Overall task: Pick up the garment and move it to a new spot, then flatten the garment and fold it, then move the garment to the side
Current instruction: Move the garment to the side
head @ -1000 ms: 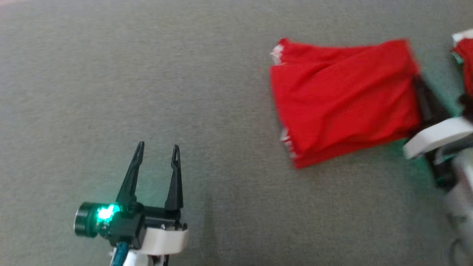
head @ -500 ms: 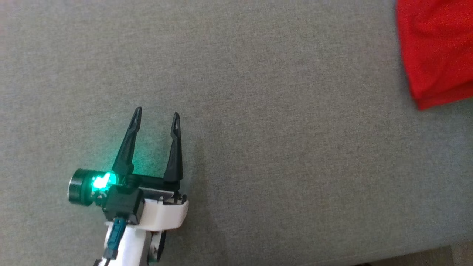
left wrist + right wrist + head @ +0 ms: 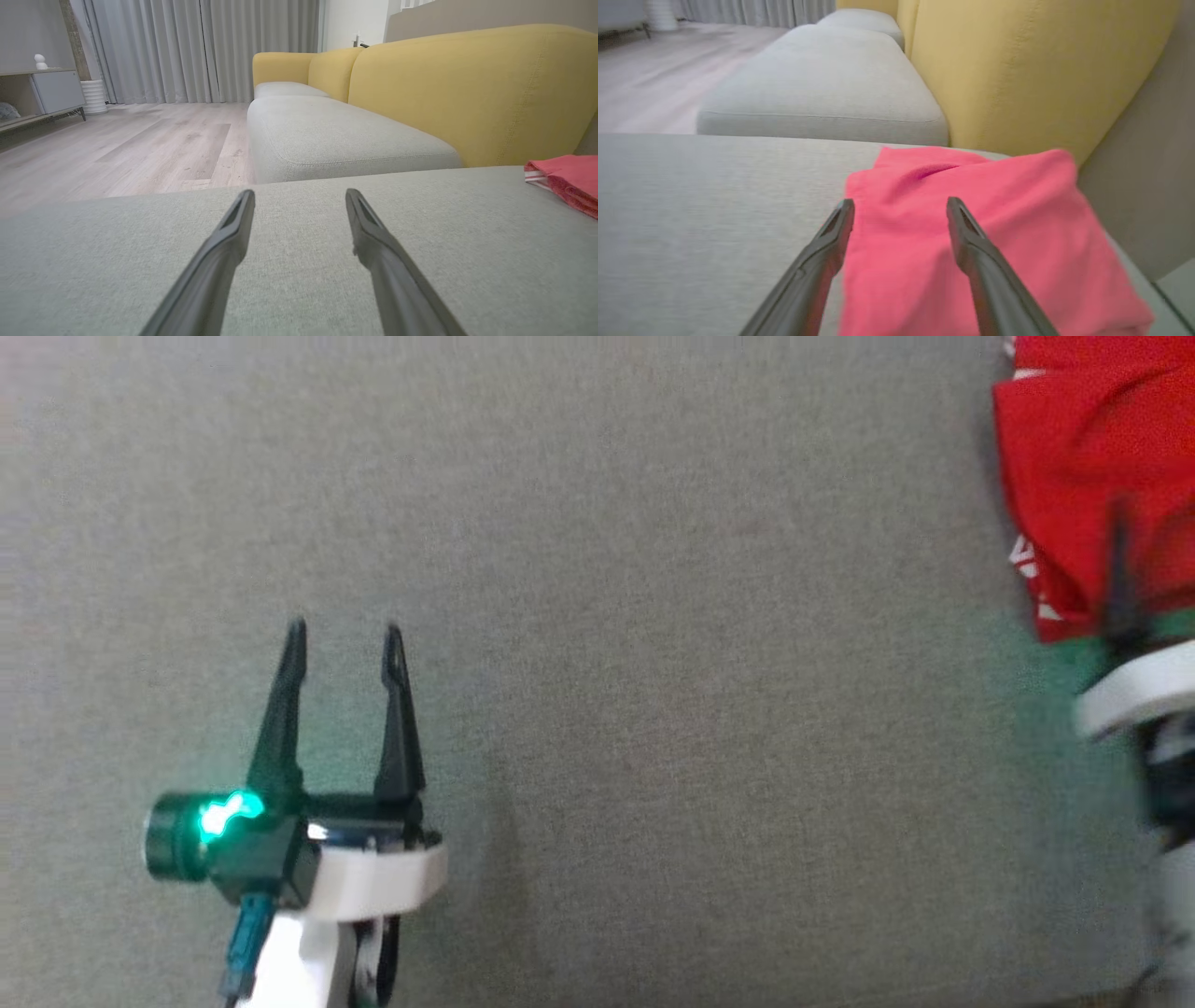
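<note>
The garment (image 3: 1083, 467), red and folded with a bit of white striped trim, lies on the grey cushion (image 3: 653, 616) at the far right of the head view. My right gripper (image 3: 900, 201) is open, its two fingers spread just over the near part of the folded garment (image 3: 971, 219). In the head view one blurred right finger (image 3: 1117, 569) crosses the garment's near edge. My left gripper (image 3: 344, 633) stands open at the lower left with nothing between its fingers, far from the garment. The left wrist view has the garment (image 3: 567, 179) at its right edge, beyond the open left gripper (image 3: 300, 193).
A yellow sofa backrest (image 3: 467, 93) rises behind the cushion, close behind the garment. Another grey seat (image 3: 327, 135) continues beyond it. Wooden floor (image 3: 117, 144), grey curtains and a low cabinet (image 3: 51, 91) lie to the left. Bare cushion stretches between the two grippers.
The garment has moved right and now sits at the head view's right edge. My right gripper, out of view half a second ago, is back at the garment's near edge. The left gripper stays open.
</note>
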Tool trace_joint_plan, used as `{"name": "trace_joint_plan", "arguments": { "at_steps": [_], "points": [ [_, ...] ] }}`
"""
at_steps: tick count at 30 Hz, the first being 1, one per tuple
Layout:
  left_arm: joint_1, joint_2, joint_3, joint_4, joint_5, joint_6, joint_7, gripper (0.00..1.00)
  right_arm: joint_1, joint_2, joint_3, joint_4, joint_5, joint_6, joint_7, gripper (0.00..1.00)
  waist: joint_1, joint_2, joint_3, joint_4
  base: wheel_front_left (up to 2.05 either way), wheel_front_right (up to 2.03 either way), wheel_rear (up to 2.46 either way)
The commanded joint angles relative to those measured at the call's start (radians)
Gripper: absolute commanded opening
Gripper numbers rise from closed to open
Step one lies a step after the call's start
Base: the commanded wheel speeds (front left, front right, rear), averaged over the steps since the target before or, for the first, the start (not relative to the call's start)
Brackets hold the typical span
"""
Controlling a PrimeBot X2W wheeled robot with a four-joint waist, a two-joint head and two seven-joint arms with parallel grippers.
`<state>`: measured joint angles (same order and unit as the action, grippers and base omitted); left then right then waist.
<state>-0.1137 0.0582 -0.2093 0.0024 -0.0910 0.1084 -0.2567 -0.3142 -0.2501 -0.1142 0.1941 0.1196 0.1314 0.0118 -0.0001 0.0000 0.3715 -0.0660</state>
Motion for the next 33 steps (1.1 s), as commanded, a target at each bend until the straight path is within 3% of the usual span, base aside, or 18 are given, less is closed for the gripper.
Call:
{"name": "trace_joint_plan", "arguments": {
  "at_steps": [1,5,9,13,21,33],
  "points": [
    [0.020,-0.001,0.030,-0.024,-0.016,-0.014,-0.005,1.00,0.031,0.016,0.043,-0.015,0.029,-0.001,-0.036,1.00,0.0001,0.0000,-0.068,0.012,0.00,0.00,0.00],
    [0.051,-0.003,0.038,0.000,-0.028,-0.021,-0.005,1.00,0.084,0.077,0.137,0.041,0.075,-0.001,-0.121,1.00,0.0001,0.0000,-0.132,0.021,0.00,0.00,0.00],
    [0.097,-0.006,0.043,0.045,-0.025,0.002,-0.005,1.00,0.129,0.126,0.264,0.143,0.142,-0.001,-0.236,1.00,0.0001,0.0000,-0.223,0.034,0.00,0.00,0.00],
    [0.154,-0.007,0.047,0.079,-0.038,0.031,-0.005,1.00,0.171,0.145,0.368,0.197,0.181,-0.001,-0.272,1.00,0.0001,0.0000,-0.328,0.050,0.00,0.00,0.00],
    [0.232,-0.008,0.046,0.044,-0.042,0.036,-0.005,1.00,0.307,0.174,0.315,0.076,0.106,-0.001,-0.273,1.00,0.0001,0.0000,-0.423,0.086,0.00,0.00,0.00],
    [0.269,-0.008,0.057,0.023,-0.025,0.029,-0.005,1.00,0.375,0.192,0.276,0.051,0.058,-0.001,-0.273,1.00,0.0001,0.0000,-0.437,0.095,0.00,0.00,0.00]
  ]
}}
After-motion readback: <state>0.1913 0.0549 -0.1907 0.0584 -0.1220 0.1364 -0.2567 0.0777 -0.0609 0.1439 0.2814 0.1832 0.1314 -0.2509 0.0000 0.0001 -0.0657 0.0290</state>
